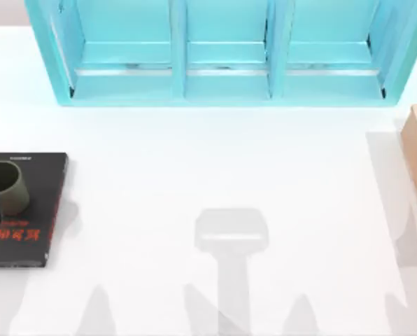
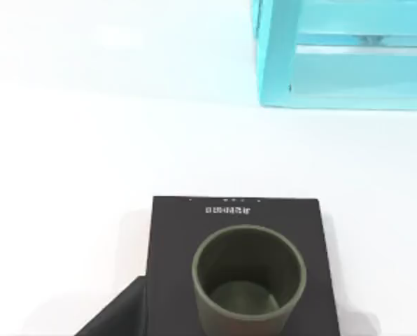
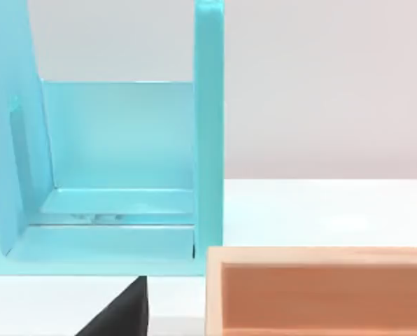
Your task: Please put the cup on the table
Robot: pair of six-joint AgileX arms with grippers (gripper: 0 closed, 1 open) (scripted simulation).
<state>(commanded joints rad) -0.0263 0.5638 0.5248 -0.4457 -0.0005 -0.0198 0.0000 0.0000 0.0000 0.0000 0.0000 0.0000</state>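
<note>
Rendered simulation: plain white table (image 1: 215, 154), flat turquoise shelf (image 1: 222, 63).

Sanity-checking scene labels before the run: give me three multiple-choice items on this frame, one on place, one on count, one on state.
1. Where does the small olive-green cylindrical cup stand?
A. on the flat black book with red lettering
B. on the bare white tabletop
C. inside the turquoise shelf unit

2. How many open bays does the shelf unit show?
A. one
B. three
C. five

3. How is the cup?
A. tipped over
B. upside down
C. upright, mouth up

Key: 1 A, the book lies under it; 2 B, two dividers split it; 3 C, the left wrist view looks into its dark inside.
</note>
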